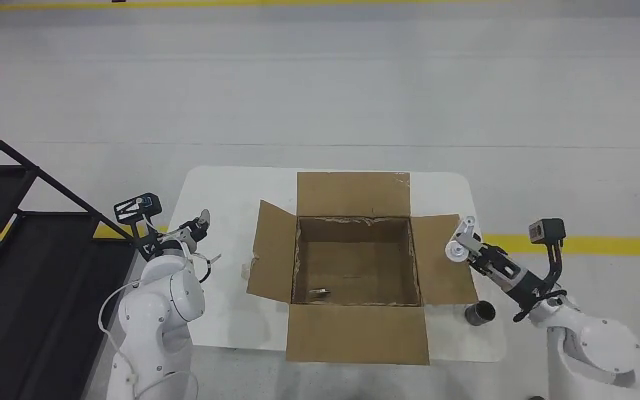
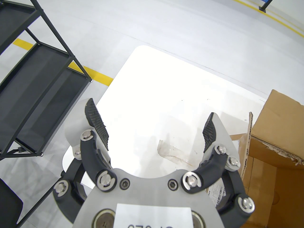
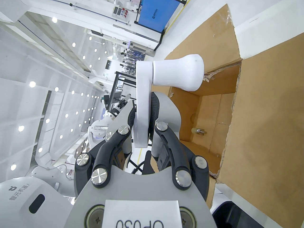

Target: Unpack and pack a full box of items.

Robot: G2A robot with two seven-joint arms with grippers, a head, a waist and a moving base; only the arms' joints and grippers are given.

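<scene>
1. Right claw [image 3: 142, 117] is clamped tight on the flat stem of a white piece [image 3: 178, 74]. The stem runs straight out from between the pads, and the flared head turns off to one side at its far end
2. Seen from the top view, the right claw [image 1: 462, 247] hangs above the outer flap of the box [image 1: 355, 195] on the robot's right, just outside the opening. The opening lies inward from it, toward the middle of the surface [image 1: 225, 200]
3. Box stands open with all four flaps folded out. One small item [image 1: 320, 292] lies on its floor close to the wall nearest the robot
4. Left claw [image 2: 150, 119] is spread wide with nothing in it, above bare surface on the box's left side, near a scrap of tape [image 2: 173, 153] and apart from the left flap
5. Dark cup [image 1: 480, 313] stands on the surface beside the right flap, near the right arm, untouched
6. Judgement: whether the white piece is going in or coming out cannot be told. If it is going in, the right arm alone is placed for it, and the move is a short carry inward past the flap. The sideways head is the part most likely to catch the box wall
</scene>
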